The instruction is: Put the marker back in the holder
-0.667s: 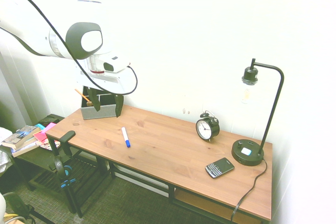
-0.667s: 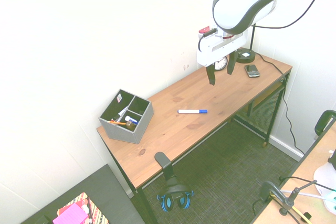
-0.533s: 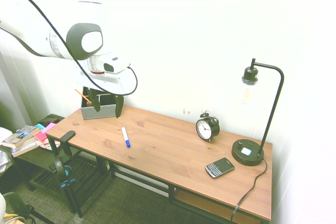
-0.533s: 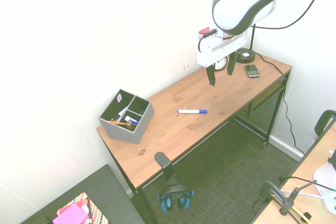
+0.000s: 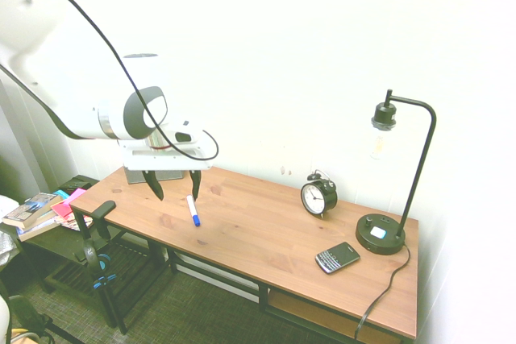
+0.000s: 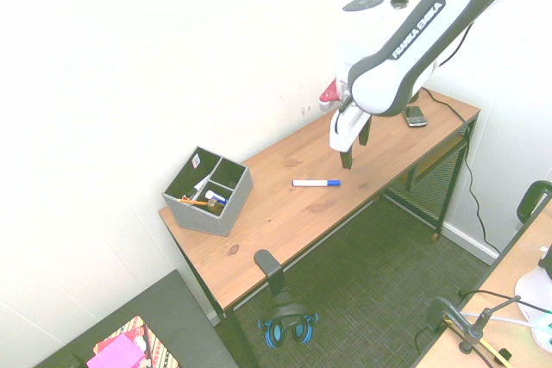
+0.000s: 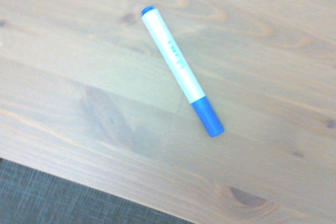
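We're at the approach/pre-grasp step, judging by the pose: the gripper [image 6: 355, 155] is wide open w/ nothing in it, above the brown wooden table [image 6: 285, 239]. The marker, white barrel w/ blue cap [image 6: 316, 183], lies flat on the table, cap to 3 o'clock in the 2nd ext. view; there the gripper shows at approx. 2 o'clock from it. The gray rectangular organizer box w/ dark compartments [image 6: 200, 219] is at approx. 9 o'clock from the marker, same view.

Next we'd need to centre over the barrel, get the jaws astride it, lower & close, then lift & carry to the box. Risk: if we come down off-centre, the round barrel could roll.

Vs. the earlier frames: the gripper is lower, has turned, & in the 1st ext. view sits nearer the marker, still in front of the box's compartments. Marker & box haven't moved.
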You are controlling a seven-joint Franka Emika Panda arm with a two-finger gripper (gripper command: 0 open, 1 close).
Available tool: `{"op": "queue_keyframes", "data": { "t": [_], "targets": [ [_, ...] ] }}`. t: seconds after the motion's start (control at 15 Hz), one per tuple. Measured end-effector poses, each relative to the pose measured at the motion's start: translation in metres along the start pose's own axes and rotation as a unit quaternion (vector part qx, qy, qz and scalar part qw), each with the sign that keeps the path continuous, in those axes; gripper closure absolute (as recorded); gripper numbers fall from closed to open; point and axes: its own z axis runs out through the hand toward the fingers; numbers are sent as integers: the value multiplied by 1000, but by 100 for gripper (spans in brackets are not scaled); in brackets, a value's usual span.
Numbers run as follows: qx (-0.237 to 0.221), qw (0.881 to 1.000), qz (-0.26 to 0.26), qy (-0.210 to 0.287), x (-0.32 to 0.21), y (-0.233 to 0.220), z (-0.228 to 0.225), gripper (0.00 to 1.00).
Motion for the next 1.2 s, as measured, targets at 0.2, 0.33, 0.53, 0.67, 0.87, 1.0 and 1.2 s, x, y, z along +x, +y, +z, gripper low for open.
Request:
{"op": "queue_keyframes", "data": {
  "t": [0.2, 0.33, 0.53, 0.67, 0.87, 1.0, 1.2],
  "targets": [
    [-10, 999, -42, -8, 12, -25, 34, 0],
    [-17, 998, -58, -8, 22, -36, 51, 0],
    [-23, 998, -64, -4, 42, -49, 70, 100],
    [-27, 997, -69, -4, 53, -58, 84, 100],
    [-28, 997, -77, -8, 61, -65, 103, 100],
    [-24, 996, -81, -6, 65, -69, 102, 100],
    [-19, 996, -82, -12, 71, -70, 103, 100]
  ]
}}
